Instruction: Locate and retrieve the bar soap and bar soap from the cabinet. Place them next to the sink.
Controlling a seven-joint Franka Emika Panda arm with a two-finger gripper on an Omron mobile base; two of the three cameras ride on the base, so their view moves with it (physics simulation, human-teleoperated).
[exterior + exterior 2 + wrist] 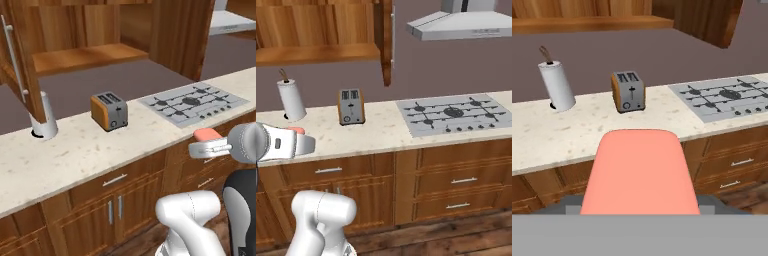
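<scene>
Right up against the hand camera sits 1 bar soap (639,172), a broad salmon-pink slab running from 6 o'clock up toward the centre, long axis pointing away from the lens toward the counter. The gripper (207,145) is clamped on it — in the left base view the pink bar (207,134) sits on top of the white hand, out in front of the lower drawers and off the counter edge.

Beyond the bar, the toaster (628,91) stands at 12 o'clock on the speckled countertop (587,135), the paper towel roll (558,85) at 10 o'clock, the gas cooktop (727,97) at 2 o'clock. The cabinet (90,55) hangs open above with its plank shelf bare in what can be seen; the tall door and its long silver handle (14,57) are at 10 o'clock in the left base view.

The arm is folded low, forearm roughly level and pointing at the counter. The sink is nowhere on this stretch — my read is that carrying the bar there is the step in hand.
</scene>
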